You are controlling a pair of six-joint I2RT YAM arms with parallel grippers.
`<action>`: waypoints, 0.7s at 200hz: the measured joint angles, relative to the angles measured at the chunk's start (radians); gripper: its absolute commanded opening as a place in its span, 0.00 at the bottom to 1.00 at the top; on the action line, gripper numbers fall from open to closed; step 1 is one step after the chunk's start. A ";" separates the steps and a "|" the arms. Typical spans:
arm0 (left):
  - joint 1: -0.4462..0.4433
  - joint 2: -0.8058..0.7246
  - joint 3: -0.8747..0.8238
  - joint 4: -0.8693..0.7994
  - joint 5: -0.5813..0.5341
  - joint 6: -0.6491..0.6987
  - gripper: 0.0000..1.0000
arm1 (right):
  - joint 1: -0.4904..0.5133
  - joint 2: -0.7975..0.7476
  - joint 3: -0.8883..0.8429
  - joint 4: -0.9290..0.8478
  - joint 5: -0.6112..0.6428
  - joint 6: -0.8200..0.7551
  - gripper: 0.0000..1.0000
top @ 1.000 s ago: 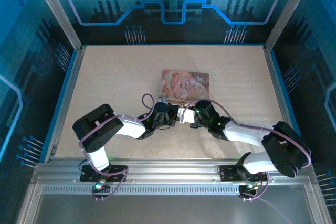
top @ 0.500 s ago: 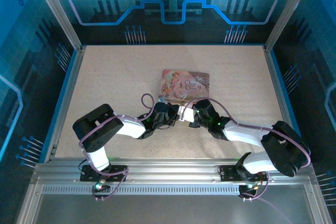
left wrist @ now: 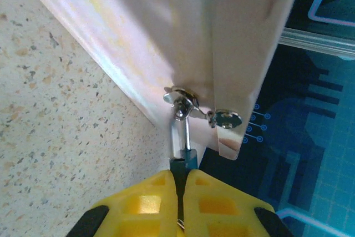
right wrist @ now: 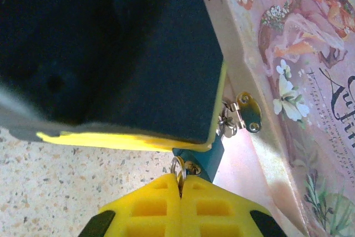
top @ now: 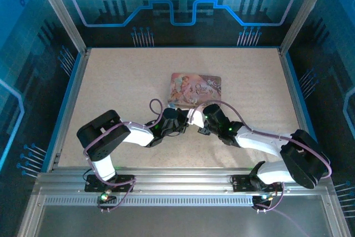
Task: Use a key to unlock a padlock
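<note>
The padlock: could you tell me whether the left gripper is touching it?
Touching. The left wrist view shows the left gripper shut on the padlock, yellow jaws pressed against its teal body.

padlock (right wrist: 204,155) with polished metal shackle, glossy printed tin (right wrist: 310,81), matt speckled tabletop (left wrist: 66,137), yellow waffled plastic-looking jaws

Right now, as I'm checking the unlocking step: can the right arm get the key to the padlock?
Probably yes: the right pincer, shut on the key, sits at the padlock, which the left pincer grips; nothing lies between.
</note>
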 measured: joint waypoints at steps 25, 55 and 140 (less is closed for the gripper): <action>0.005 0.000 0.000 0.003 -0.006 -0.001 0.09 | 0.020 0.028 0.045 -0.047 0.038 0.056 0.00; 0.005 0.004 0.000 0.004 -0.012 -0.002 0.09 | 0.028 0.044 0.057 -0.057 0.053 0.140 0.00; 0.006 0.005 -0.018 0.039 -0.005 -0.002 0.39 | -0.002 0.047 -0.041 0.147 -0.079 0.420 0.00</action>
